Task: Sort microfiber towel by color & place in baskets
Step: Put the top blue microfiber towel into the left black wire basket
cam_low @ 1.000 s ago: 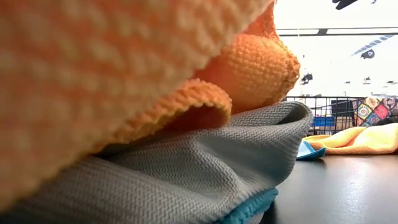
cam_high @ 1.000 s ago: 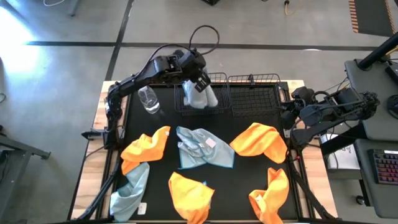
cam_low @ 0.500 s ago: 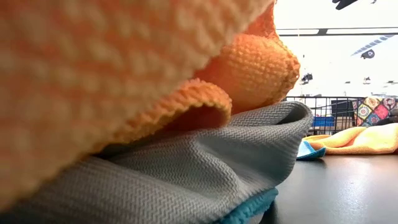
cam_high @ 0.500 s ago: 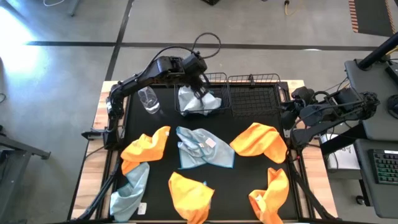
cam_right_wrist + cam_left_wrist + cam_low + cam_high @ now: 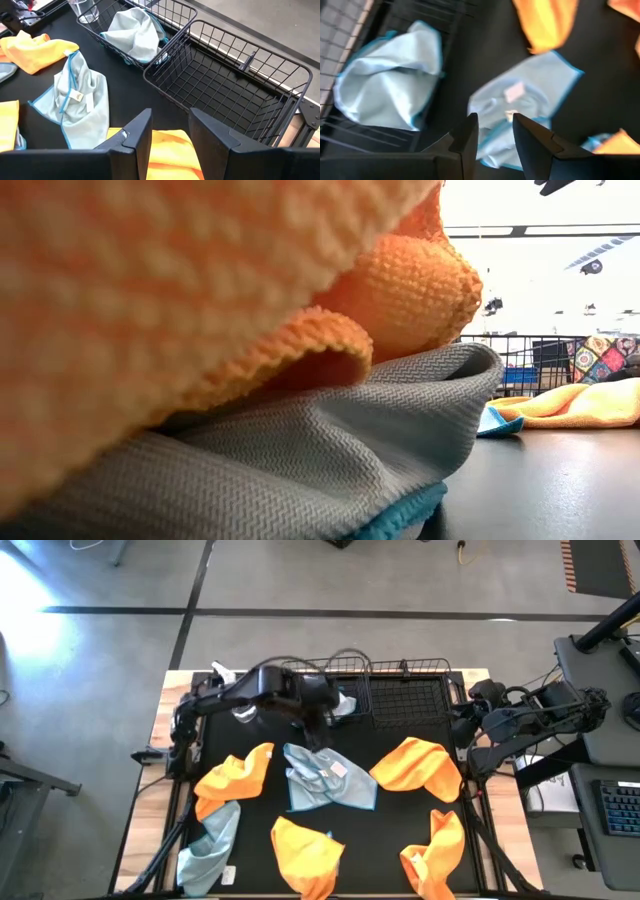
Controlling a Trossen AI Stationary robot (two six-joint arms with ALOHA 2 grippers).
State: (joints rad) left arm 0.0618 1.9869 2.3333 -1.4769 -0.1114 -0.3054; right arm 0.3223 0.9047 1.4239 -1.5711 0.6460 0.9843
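Note:
My left gripper [image 5: 320, 727] [image 5: 495, 131] is open and hangs over the black mat just on the near side of the left basket [image 5: 322, 668], above the far edge of a pale blue towel [image 5: 327, 776] [image 5: 520, 107] that lies flat. Another pale blue towel [image 5: 341, 704] [image 5: 387, 82] lies crumpled in the left basket [image 5: 95, 27]. The right basket [image 5: 410, 690] [image 5: 235, 82] holds nothing. Three orange towels [image 5: 235, 774] [image 5: 415, 765] [image 5: 305, 848] lie on the mat. My right gripper [image 5: 462, 726] [image 5: 170, 127] waits open at the table's right edge.
A fourth orange towel [image 5: 440, 850] and a pale blue one [image 5: 210, 845] lie near the near edge. A clear bottle [image 5: 240, 710] [image 5: 85, 7] stands left of the left basket. Towels [image 5: 250, 380] right at the lens fill most of the low view.
The pale blue towel that hung from my left gripper over the left basket has dropped into it and lies crumpled there. My left gripper has let go and moved toward the table's near edge, out of the basket and toward the pale blue towel on the mat.

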